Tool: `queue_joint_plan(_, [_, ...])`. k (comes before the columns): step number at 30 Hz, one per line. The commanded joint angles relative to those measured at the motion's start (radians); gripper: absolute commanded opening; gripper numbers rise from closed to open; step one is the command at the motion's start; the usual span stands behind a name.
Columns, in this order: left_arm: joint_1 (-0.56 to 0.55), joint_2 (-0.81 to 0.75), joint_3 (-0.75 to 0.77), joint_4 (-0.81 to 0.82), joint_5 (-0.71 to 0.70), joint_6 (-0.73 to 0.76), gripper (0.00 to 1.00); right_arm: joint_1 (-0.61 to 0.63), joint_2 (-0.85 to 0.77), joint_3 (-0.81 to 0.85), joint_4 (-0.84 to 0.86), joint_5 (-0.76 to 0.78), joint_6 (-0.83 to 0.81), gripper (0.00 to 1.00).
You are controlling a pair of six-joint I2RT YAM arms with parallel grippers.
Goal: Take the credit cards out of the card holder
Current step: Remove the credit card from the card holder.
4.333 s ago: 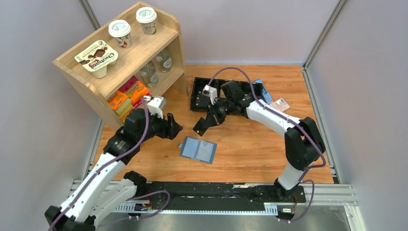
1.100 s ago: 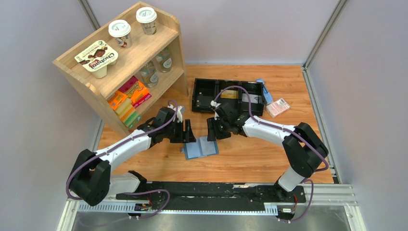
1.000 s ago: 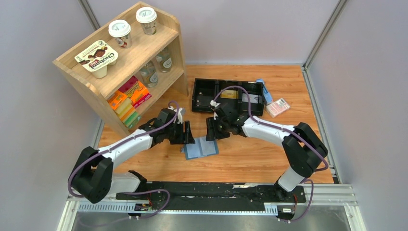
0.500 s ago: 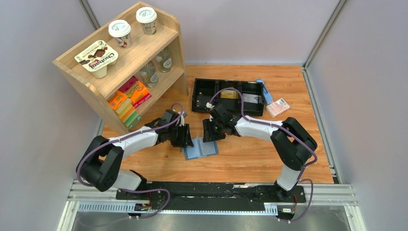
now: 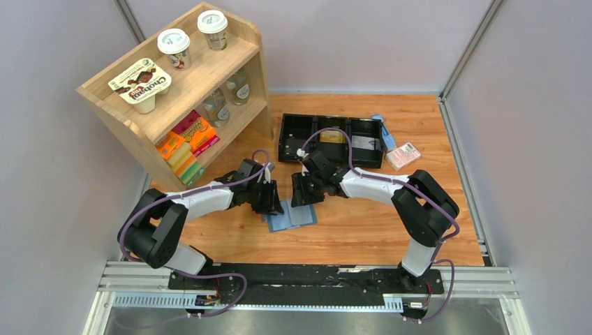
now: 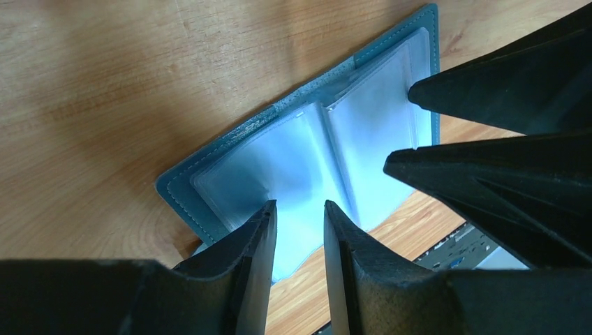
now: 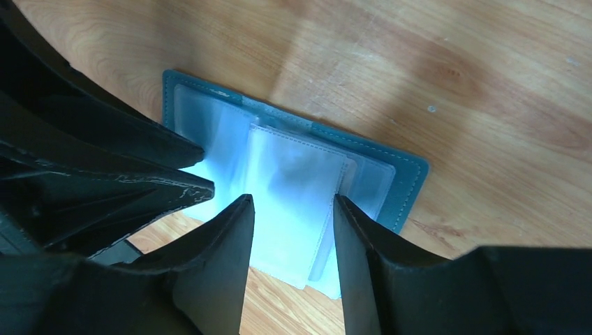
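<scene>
Now L gripper (image 6: 299, 206), R gripper (image 7: 292, 201) maybe on card holder (image 5: 299, 215); both ajar, L narrower than earlier

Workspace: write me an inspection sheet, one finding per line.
Surface: wooden table, no damage seen.
Job's things: card holder lying open and flat, clear sleeves facing up; no cards seen in them.
Clutter: black tray holding a gold card and a pale card; pink-white packet; wooden shelf with cups, bottles, boxes.
Grippers: left gripper and right gripper both over the holder, jaws parted.
Cables: purple cable along each arm, the right one looping over the tray.
Surroundings: grey walls; metal frame rails; blue object beside the tray.
</scene>
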Motion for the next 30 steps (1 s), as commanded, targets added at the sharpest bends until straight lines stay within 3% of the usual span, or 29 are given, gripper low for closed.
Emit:
queue_joint_plan(1, [-0.005, 0.029, -0.005, -0.025, -0.017, 0.004, 0.4, 0.008, -0.004, 0.041, 0.059, -0.07, 0.015, 0.49])
queue_joint_plan(14, [-0.005, -0.023, -0.028, -0.002, -0.017, -0.001, 0.39, 0.014, 0.03, 0.052, 0.123, -0.23, 0.043, 0.51])
queue_joint_plan(20, [-0.005, -0.143, -0.068, 0.0, -0.08, -0.019, 0.4, 0.037, 0.072, 0.078, 0.149, -0.282, 0.061, 0.52])
queue_joint_plan(30, [-0.004, -0.436, -0.152, -0.078, -0.252, -0.088, 0.54, 0.06, 0.142, 0.121, 0.18, -0.311, 0.09, 0.54])
